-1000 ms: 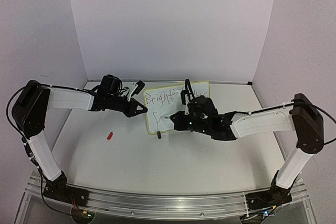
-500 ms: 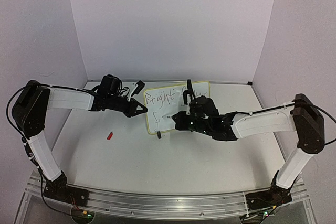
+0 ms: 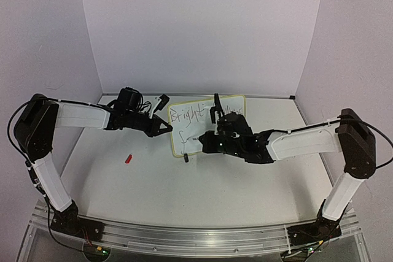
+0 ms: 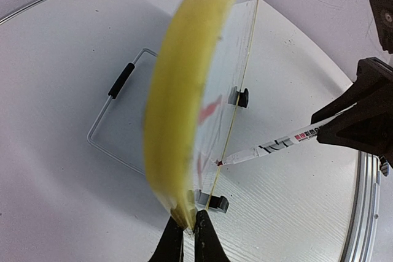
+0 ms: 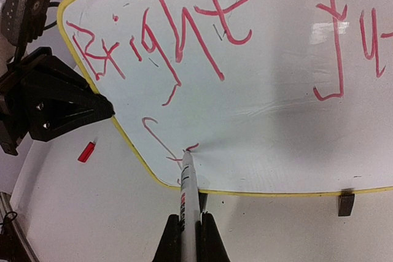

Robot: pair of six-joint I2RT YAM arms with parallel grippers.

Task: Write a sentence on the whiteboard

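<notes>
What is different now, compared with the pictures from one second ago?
The right hand, shut on the marker, moved slightly to the left along the second line on the whiteboard. Nothing was taken or released. The left hand still grips the board's left edge, and the red cap lies where it was.

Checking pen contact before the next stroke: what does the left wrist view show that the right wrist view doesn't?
Only the left wrist: the whiteboard edge-on with its wire stand behind. Only the right wrist: the red sentence so far, "Bright", "fu" and a started second line, plus a loose red cap. Both: the left claw shut on the board's edge, and the marker in the right claw, tip touching the board face.
</notes>
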